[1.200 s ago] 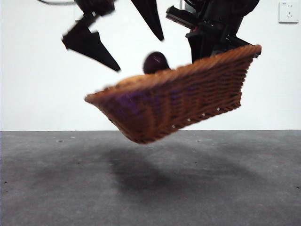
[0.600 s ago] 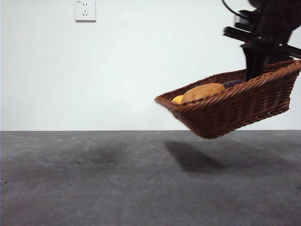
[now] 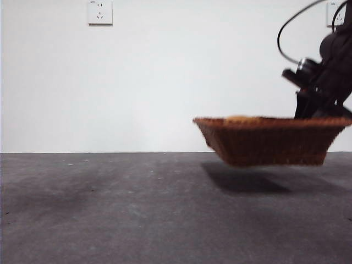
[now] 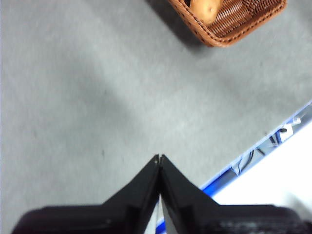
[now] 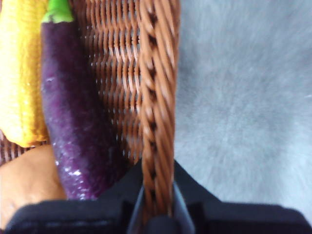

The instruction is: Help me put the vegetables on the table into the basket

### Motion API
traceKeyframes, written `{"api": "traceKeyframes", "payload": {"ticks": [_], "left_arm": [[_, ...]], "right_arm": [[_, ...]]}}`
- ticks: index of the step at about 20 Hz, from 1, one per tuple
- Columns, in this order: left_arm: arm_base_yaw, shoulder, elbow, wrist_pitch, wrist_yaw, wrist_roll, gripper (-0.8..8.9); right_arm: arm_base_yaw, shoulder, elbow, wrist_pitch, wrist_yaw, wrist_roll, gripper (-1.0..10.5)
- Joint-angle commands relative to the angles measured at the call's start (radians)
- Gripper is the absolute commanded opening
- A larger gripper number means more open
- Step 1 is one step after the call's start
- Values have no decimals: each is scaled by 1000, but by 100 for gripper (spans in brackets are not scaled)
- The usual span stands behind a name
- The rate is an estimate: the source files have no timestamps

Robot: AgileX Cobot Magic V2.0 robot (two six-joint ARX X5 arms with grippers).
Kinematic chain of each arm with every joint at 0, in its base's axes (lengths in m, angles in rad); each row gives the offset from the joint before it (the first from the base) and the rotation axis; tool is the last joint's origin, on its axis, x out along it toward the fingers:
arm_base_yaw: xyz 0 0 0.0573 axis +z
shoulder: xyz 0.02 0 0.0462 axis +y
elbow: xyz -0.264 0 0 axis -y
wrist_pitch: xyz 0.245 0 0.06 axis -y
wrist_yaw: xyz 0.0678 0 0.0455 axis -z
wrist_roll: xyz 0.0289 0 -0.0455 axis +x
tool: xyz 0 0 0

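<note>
**A:** Basket (image 3: 269, 140) first: where is it, reading across the front view from the left?

**B:** The left and middle hold only the bare grey table (image 3: 110, 209) and a white wall with a socket (image 3: 99, 12). The wicker basket hangs at the right, level, just clear of the table with its shadow right beneath. Half a second ago it was tilted, its left end dipped and higher off the surface; a second ago it hung near the centre, more steeply tilted, with a second open gripper beside it.

**A:** So it has levelled and come down. What does that mean for the job?

**B:** I judge the loading done. The right wrist view shows the yellow corn cob (image 5: 19, 73), the purple eggplant (image 5: 73, 117) and a tan patch of potato (image 5: 24, 185) all inside. Only setting the basket down looks left.

**A:** Who carries it?

**B:** The right gripper (image 5: 156, 195), jaws clamped on the braided rim, one on each side of the wall. In the front view its dark arm (image 3: 324, 77) rises behind the basket's right end.

**A:** And the other one?

**B:** The left gripper (image 4: 160, 161) has its jaws pressed together, holding nothing, above bare table and well apart from the basket, whose corner with the potato (image 4: 204, 9) shows at its view's far edge. It no longer shows in the front view.
</note>
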Motion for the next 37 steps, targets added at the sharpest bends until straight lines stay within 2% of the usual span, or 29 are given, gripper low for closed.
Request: {"api": "traceKeyframes", "payload": {"ticks": [1,7,8,10,11,15,16,20,21,22,23,27,31,35,37], "left_arm": [[-2,-17,0,-15,1,-35,-9],[-2,-56,0,-15,0,-40,-9],[-2,-56,0,-15,0,-40,-9],[-2,-56,0,-15,0,-39,-9],[-2,-56,0,-15,-1,-39,-9],[-2,-58,-1,-16,-48,-21,-9],[-2,-63,-1,-16,-45,-21,-9],[-2,-90,-1,-16,-46,-32,-9],[-2,-95,-1,-16,-48,-32,-9],[-2,-98,-1,-16,-52,-32,-9],[-2,-98,-1,-16,-53,-32,-9],[-2,-98,-1,-16,-52,-31,-8],[-2,-100,-1,-16,-52,-15,-9],[-2,-94,-1,-16,-2,-45,-3],[-2,-80,0,-16,6,-44,-3]], "right_arm": [[-2,58,-1,19,-18,-6,-8],[-8,126,-1,51,-13,-15,5],[-8,125,-1,48,-4,-13,70],[-8,125,-1,25,40,-3,491],[-8,125,-1,12,45,-7,602],[-8,87,-1,-14,56,17,595],[-8,51,-1,-26,84,16,594],[-7,-212,-1,-76,138,18,574],[-6,-301,-1,-96,190,19,437],[-7,-379,-1,-118,239,18,249],[-7,-468,-1,-148,271,10,12],[-6,-732,-1,-266,271,-31,-8],[-7,-965,-1,-420,279,-38,-6],[-7,-1123,-1,-577,369,-35,0],[-7,-1163,0,-578,384,-30,0]]}}
